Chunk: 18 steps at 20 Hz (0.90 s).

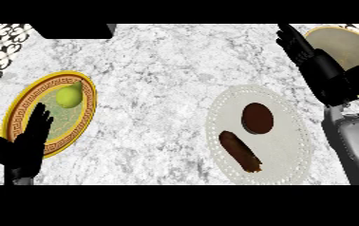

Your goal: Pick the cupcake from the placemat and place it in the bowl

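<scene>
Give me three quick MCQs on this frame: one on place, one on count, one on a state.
1. Where does the pear lie?
A. on the yellow-rimmed plate
B. on the placemat
C. in the bowl

2. How many brown items lie on the white placemat?
A. one
B. two
C. three

3. What state is the right hand in?
A. shut on the cupcake
B. open, holding nothing
C. flat on the plate

Key: 1 A, the pear sits inside the plate's rim at left. 2 B, the round cupcake and a long brown pastry lie there. 3 B, its fingers are straight beside the bowl, cupcake untouched.
</scene>
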{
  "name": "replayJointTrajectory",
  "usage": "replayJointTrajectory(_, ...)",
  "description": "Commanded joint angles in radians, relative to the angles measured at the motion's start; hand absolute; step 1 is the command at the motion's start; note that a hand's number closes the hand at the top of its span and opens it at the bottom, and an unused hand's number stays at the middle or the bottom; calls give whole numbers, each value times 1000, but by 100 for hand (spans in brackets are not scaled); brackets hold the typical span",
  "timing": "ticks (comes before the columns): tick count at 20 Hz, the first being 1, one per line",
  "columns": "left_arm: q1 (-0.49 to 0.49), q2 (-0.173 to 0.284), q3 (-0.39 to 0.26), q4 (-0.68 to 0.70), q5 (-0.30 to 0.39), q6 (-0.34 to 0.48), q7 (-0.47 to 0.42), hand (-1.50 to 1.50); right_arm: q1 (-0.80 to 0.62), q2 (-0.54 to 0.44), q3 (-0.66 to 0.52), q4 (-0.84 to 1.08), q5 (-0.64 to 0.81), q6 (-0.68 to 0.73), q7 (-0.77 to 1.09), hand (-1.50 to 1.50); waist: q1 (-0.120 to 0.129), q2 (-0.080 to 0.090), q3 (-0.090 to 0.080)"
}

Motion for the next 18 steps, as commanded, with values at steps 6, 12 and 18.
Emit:
replayJointTrajectory(6, -157, -99, -204, -176, 42, -179, 64, 0, 106, -69, 35, -94, 42, 146, -230, 150, -68, 9, -23)
replayJointTrajectory(12, -186, -176, -266, -196, 37, -148, 132, 0, 349, -2, 15, -86, 219, -88, -453, -150, -47, 10, -22)
replayJointTrajectory(18, -188, -178, -273, -233, 35, -147, 175, 0, 402, -179, 103, -302, 468, -80, -312, -150, -40, 3, -26)
